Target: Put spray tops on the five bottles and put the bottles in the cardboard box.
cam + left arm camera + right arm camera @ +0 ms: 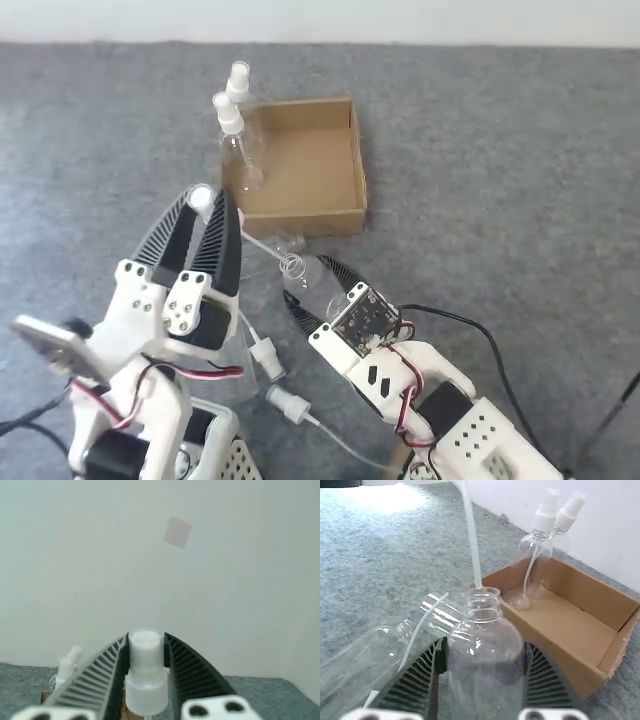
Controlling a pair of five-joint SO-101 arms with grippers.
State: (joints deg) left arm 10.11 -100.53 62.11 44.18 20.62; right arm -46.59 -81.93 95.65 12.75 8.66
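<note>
Nearest the arms, two loose spray tops lie on the surface. The right tool clamps a clear bottle upright, mouth up. The left tool pinches a spray top, its tube hanging down to that mouth. Two bare bottles lie alongside. Farther off, two capped bottles stand in the box: two done, three left, I judge.

Clear bottle, white spray top, brown box, probably grey carpet

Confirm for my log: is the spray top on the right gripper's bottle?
Off. The bottle in the right gripper has a bare neck; the left gripper holds the spray top above.
</note>
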